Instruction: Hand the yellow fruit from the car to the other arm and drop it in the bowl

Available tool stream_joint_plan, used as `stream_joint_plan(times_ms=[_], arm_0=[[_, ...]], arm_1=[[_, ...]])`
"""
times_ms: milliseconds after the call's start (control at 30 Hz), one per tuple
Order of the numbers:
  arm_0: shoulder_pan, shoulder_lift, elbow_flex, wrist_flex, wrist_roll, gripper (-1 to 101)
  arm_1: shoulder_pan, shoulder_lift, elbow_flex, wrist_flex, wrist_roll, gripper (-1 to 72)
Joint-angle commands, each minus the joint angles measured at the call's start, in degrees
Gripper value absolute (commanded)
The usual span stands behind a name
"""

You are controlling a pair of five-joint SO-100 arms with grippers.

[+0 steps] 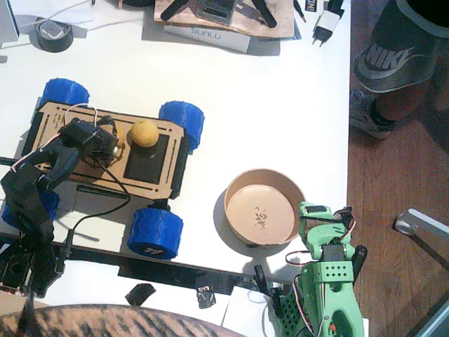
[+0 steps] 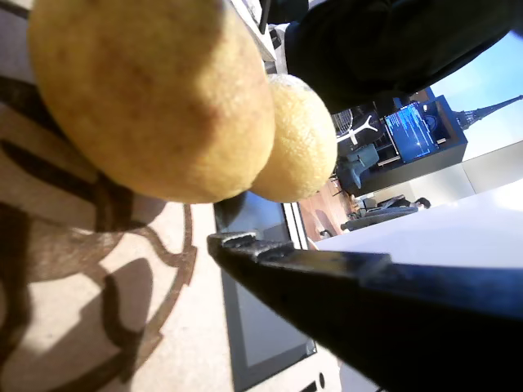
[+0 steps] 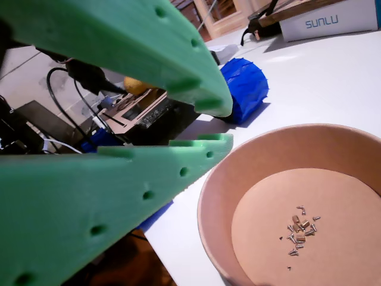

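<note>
Carefully, the left gripper [image 1: 112, 144], fingers released, should close squarely around the yellow fruit [image 2: 151, 94], avoiding the brighter fruit [image 1: 144, 133] beside it.

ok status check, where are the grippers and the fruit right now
Left gripper over the car, open at the yellow fruit, not gripping. Right gripper open beside the bowl. A second, brighter fruit touches the first.

Hard bright light washes the white desk [image 1: 280, 105] almost to glare in the fixed view, while the floor on the right stays dim. The car [image 1: 105, 151] throws short dark shadows. In a wrist view the near fruit [image 2: 155, 98] is soft and sunlit, casting sharp shadows; the green claw [image 3: 196, 125] blurs close up.
</note>
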Motion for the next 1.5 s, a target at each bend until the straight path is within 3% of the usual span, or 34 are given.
stream_joint_plan(times_ms=[0, 733, 933, 1167, 1467], arm_0=[[0.4, 0.8, -2.5, -1.0, -0.4, 1], [0.5, 4.0, -2.2, -0.7, -0.4, 0], [2.4, 17.7, -2.6, 5.4, -0.7, 0], [3.6, 33.0, -2.5, 19.0, -0.7, 0], [12.9, 38.0, -2.5, 21.4, -6.7, 0]], arm_1=[[0.6, 0.2, -0.3, -0.2, -0.4, 0.1], [0.6, 0.2, -0.3, -0.2, -0.5, 0.1], [0.7, 0.2, -0.3, -0.3, -0.5, 0.1], [1.5, 0.2, -1.8, -0.1, -1.8, 0.1], [2.0, 0.2, -4.7, 1.5, -2.8, 0.1]])
